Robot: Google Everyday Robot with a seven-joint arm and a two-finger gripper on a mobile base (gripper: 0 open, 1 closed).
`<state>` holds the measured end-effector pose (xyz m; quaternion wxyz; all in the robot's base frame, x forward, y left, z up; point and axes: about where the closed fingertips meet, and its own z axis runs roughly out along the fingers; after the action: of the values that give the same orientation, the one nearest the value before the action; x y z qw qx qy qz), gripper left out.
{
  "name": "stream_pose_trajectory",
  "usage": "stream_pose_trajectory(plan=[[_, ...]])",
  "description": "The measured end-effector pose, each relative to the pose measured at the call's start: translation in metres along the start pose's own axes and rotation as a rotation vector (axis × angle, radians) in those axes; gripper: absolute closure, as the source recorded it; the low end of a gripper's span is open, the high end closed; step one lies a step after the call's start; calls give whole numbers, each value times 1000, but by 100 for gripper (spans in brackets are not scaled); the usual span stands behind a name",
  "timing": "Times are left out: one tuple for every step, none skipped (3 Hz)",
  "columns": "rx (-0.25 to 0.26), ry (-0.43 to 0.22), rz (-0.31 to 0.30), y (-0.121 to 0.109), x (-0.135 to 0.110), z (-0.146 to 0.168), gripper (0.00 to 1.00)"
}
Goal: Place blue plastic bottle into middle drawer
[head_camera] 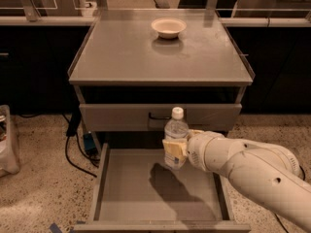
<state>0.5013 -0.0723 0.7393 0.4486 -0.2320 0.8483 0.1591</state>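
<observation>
Pulled-out drawer (121, 193) sits nearest me. Over its rear part I see the gripper (176, 150) clamped on the bottle (175, 129), which is upright, cap up, above the floor. Behind it is the closed drawer front (116, 117). Farther back, a white bowl (168, 27) sits on the cabinet top (121, 57).

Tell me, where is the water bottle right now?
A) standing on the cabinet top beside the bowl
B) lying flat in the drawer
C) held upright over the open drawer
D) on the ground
C: the end effector grips the bottle upright over the open drawer, while the bowl sits alone on the cabinet top.
</observation>
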Motion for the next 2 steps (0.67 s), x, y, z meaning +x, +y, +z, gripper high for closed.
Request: stream_pose_trajectory(plan=[[0, 0, 0, 0, 0, 0, 100], [-11, -10, -39, 10, 10, 5, 100]])
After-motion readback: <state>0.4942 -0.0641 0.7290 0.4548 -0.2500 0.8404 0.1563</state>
